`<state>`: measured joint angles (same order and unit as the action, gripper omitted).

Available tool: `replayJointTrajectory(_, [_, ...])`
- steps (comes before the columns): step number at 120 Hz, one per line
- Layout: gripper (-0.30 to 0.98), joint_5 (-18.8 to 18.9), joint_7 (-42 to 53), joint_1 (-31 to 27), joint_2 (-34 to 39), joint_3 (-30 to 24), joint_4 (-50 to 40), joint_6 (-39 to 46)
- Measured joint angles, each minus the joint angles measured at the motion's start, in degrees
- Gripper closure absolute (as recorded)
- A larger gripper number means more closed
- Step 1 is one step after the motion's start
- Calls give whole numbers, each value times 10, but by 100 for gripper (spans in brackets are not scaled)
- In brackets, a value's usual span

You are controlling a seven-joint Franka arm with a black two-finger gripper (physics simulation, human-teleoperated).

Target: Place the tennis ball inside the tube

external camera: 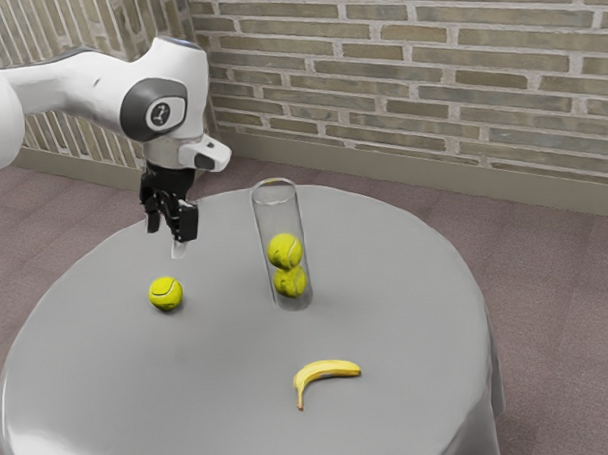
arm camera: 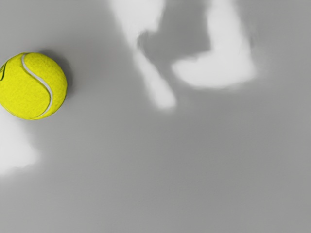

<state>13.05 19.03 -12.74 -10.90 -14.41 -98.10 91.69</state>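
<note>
Hovers with end effector (external camera: 170, 235) released above the desk (external camera: 220, 390), higher than the tennis ball (external camera: 165, 294), apart from the tube (external camera: 276, 216).

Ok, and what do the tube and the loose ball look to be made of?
The tube looks like clear, smooth plastic, maybe glass: the balls inside show through. The loose ball seems matte felt, going by its fuzzy yellow surface and pale curved seam.
</note>
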Motion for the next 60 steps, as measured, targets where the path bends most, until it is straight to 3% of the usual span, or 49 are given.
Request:
replayJointTrajectory(40, [0, -1, 1, -84, -102, 3, -25, 156])
replayJointTrajectory(60, [0, -19, -7, -103, -131, 6, -38, 214])
